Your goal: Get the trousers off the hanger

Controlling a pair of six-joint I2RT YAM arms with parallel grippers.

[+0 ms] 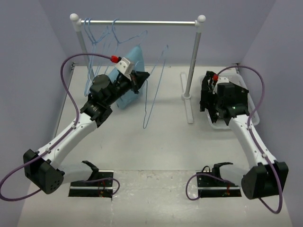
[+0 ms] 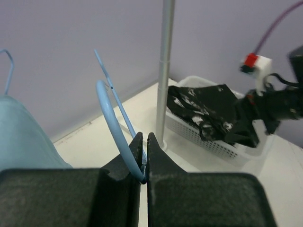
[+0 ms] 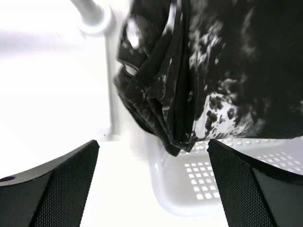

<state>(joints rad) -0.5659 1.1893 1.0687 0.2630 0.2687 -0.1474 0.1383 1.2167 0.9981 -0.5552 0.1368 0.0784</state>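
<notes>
My left gripper [image 1: 140, 78] [image 2: 144, 137] is shut on the wire of a light-blue hanger [image 1: 155, 90] [image 2: 110, 109], which is off the rail. The black, white-speckled trousers [image 2: 203, 109] [image 3: 227, 71] lie bundled in a white perforated basket [image 1: 215, 124] [image 2: 213, 142] [image 3: 213, 189] at the right. My right gripper [image 1: 211, 99] [image 3: 152, 144] is open just above the basket's near edge and the trousers, holding nothing. In the top view the right arm hides most of the trousers [image 1: 207, 87].
A clothes rack with a grey rail [image 1: 142, 22] and right pole [image 1: 193, 61] [image 2: 164, 71] stands at the back. A plain light-blue garment [image 1: 128, 99] [image 2: 23, 137] hangs beside my left gripper. Several more blue hangers [image 1: 102, 38] hang on the rail's left part.
</notes>
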